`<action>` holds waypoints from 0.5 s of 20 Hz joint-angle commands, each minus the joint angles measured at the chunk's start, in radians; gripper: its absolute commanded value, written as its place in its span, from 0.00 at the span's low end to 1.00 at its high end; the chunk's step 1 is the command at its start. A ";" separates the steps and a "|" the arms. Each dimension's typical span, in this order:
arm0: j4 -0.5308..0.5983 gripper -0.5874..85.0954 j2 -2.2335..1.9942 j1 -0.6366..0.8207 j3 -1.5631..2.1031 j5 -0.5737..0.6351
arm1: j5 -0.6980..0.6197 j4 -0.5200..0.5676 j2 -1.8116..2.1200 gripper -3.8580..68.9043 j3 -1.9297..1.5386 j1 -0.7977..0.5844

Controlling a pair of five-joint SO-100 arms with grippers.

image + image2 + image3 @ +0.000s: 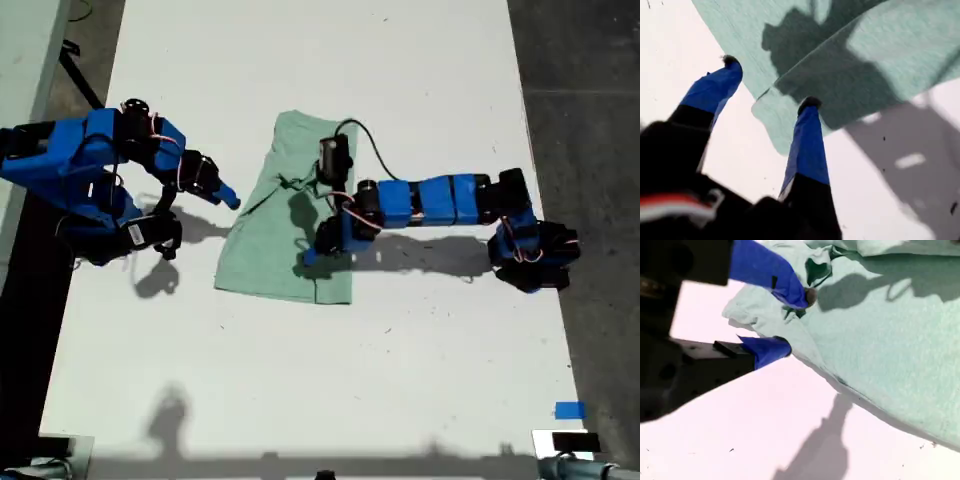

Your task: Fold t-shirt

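The pale mint t-shirt (275, 250) lies partly folded on the white counter (400, 380), about midway between my two arm bases, with a rumpled crease running across its upper half. My first arm reaches in from the shirt's far side on the exterior view's right. Its links are stretched almost straight and low over the counter, and the wrist is bent downward above the shirt's edge on that side. My first end effector (322, 245) hangs there with its blue fingers spread wide and nothing between them. In the first wrist view the end effector (771, 82) is above a layered corner flap of the shirt (900, 40), one fingertip (809, 104) over the flap and the other over bare counter (740, 160) just beside the cloth. My second arm sits folded on the opposite side of the shirt, elbow raised and forearm angled down toward the cloth. My second end effector (228, 197) is at the shirt's near edge with its jaws parted. In the second wrist view the end effector (796, 322) straddles the bunched edge of the shirt (890, 350). Its upper fingertip (802, 295) is over the wrinkles and the lower one is beside the cloth above the counter (740, 430). The end effector does not touch the fabric.
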State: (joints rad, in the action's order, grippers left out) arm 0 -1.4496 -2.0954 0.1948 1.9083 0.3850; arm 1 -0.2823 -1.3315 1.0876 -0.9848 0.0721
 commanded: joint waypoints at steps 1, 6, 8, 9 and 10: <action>0.006 0.18 -0.038 -0.046 0.005 -0.041 | -0.023 -0.149 0.199 0.42 0.074 -0.034; 0.063 0.18 -0.083 -0.201 0.135 -0.222 | -0.064 -0.242 0.380 0.40 -0.124 -0.083; 0.092 0.18 -0.080 -0.265 0.198 -0.299 | -0.095 -0.232 0.460 0.38 -0.225 -0.097; 0.121 0.18 -0.080 -0.288 0.238 -0.325 | -0.101 -0.222 0.505 0.36 -0.282 -0.107; 0.155 0.18 -0.083 -0.307 0.272 -0.348 | -0.101 -0.207 0.548 0.35 -0.344 -0.121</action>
State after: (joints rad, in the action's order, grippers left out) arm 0 -1.3560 -2.1491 -0.0706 2.1568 0.0844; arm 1 -0.3682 -1.5631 1.5018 -1.2732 -0.0199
